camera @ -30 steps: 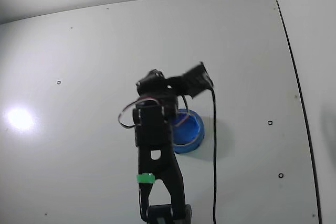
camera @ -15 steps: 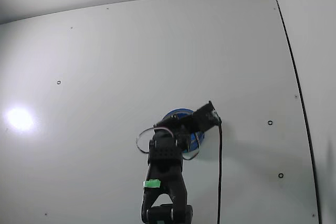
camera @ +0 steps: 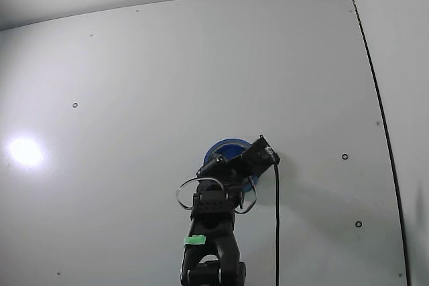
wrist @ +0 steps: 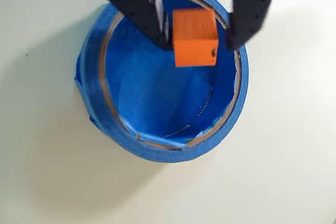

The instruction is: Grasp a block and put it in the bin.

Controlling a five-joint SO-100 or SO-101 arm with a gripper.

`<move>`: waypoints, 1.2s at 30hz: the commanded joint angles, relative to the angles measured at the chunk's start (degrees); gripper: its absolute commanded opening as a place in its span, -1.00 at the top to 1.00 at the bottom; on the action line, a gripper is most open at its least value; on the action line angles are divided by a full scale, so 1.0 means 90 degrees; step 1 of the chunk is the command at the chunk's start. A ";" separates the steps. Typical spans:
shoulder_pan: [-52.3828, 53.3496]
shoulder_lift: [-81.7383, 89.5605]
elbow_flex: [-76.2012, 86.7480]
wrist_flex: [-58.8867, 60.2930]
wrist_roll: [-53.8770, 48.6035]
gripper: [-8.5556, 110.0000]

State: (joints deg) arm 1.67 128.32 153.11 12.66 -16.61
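Note:
In the wrist view the bin (wrist: 131,114), a round low blue container with a thick rim, fills the middle of the picture. A small orange block (wrist: 195,36) sits inside its far part, between my two black fingers. My gripper (wrist: 198,43) stands open over the bin. The left finger (wrist: 142,3) lies right against the block's side, and a narrow gap shows between the block and the right finger (wrist: 249,9). In the fixed view the arm's wrist (camera: 251,157) covers most of the bin (camera: 224,147); the block is hidden there.
The white table (camera: 134,85) spreads wide around the bin, with small dark screw holes (camera: 344,157) scattered on it. A black cable (camera: 276,219) runs from the wrist down toward the arm's base (camera: 211,269). A wall edge borders the table at the right.
The arm has folded down from a raised pose over the bin. In the last half second the wrist shifted slightly left and down, still over the bin.

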 commanded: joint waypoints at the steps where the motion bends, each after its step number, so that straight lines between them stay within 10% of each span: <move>1: 0.0029 0.0625 -0.0127 -0.0156 -0.0049 0.50; 8: -0.0049 0.2832 -0.0127 -0.0146 0.1436 0.87; 18: 0.0059 0.7383 -0.0244 0.1494 0.4268 0.84; 24: 0.0430 0.6504 -0.1211 0.2734 0.5293 0.85; 36: 0.0166 0.6523 0.0830 0.4932 0.2988 0.85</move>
State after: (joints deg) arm 5.36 186.33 152.14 51.68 20.04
